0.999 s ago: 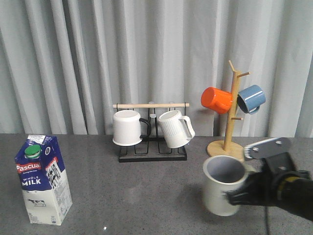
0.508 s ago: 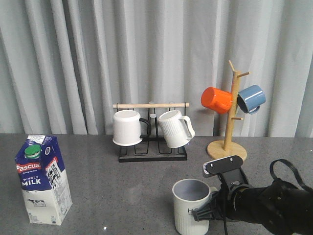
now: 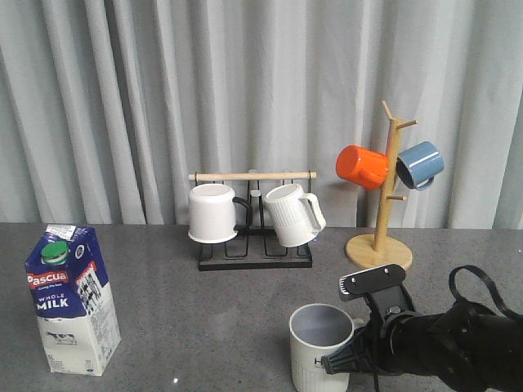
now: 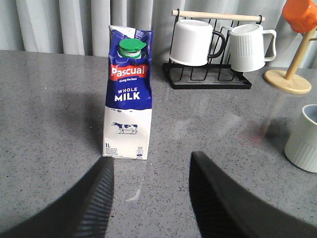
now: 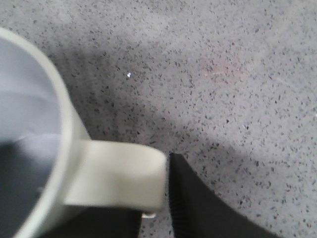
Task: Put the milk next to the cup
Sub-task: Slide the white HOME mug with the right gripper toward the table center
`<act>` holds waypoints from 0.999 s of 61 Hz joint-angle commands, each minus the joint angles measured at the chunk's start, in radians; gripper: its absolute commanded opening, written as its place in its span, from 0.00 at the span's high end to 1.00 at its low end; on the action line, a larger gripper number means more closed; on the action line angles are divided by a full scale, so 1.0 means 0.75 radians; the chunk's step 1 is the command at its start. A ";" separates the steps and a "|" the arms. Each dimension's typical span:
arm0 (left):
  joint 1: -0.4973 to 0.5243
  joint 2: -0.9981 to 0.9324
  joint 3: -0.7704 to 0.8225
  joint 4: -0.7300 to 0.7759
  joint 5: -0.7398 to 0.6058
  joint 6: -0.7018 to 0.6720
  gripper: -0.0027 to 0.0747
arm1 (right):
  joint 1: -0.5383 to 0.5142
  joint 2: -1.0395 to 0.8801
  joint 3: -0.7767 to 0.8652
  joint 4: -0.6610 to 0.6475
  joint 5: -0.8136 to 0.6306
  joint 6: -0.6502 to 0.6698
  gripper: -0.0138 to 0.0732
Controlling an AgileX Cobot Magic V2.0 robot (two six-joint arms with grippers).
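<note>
Two white mugs (image 3: 214,212) on a black rack (image 3: 255,255) — orange mug (image 3: 361,166) and blue mug (image 3: 421,164) on a wooden tree (image 3: 381,237).

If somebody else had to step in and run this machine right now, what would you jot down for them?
Right tool: opening to let go of the cup's handle, low at the front right of the table; whether it rests on the surface is unclear.
Left tool: open, empty, facing the milk.
Milk: upright at the far left, untouched, well apart from the cup.
Still to do: finish releasing the cup, grasp the milk, set it beside the cup.
</note>
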 commanded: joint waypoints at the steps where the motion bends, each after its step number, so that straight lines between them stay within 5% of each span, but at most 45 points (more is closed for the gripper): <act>1: 0.000 0.016 -0.043 -0.004 -0.097 -0.002 0.51 | 0.002 -0.062 -0.044 0.011 -0.042 -0.018 0.56; 12: 0.000 0.016 -0.043 -0.004 -0.080 -0.002 0.51 | 0.002 -0.062 -0.044 0.018 0.004 -0.043 0.45; 44: 0.000 0.016 -0.043 -0.004 -0.056 -0.002 0.51 | 0.025 -0.186 -0.044 0.169 0.230 -0.235 0.45; 61: 0.000 0.016 -0.043 -0.005 -0.055 -0.003 0.51 | 0.025 -0.446 -0.043 0.440 0.484 -0.462 0.49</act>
